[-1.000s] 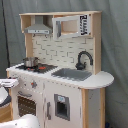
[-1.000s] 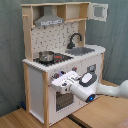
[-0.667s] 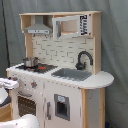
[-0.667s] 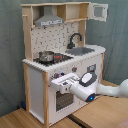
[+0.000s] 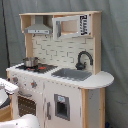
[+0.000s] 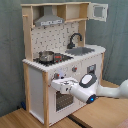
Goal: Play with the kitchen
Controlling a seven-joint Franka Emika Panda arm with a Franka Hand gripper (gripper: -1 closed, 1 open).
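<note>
The kitchen (image 5: 60, 95) is a tall white and light-wood toy, also in the second exterior view (image 6: 35, 85). It has a grey sink (image 5: 72, 74), a black faucet (image 5: 84, 59), a stovetop with a small metal pot (image 5: 31, 62) and a windowed oven door (image 6: 62, 100). My gripper (image 6: 56, 82) is held in front of the knob panel just above the oven door, at the stove end of the front. In the first exterior view the gripper (image 5: 7, 88) shows only at the left edge. It holds nothing that I can see.
The white arm (image 6: 100, 91) reaches in from the second exterior view's right, low across the kitchen front. A grey hood (image 6: 49, 21) and an upper cabinet with a windowed door (image 6: 98, 11) sit overhead. Grey curtain behind, wooden floor (image 6: 105, 112) below.
</note>
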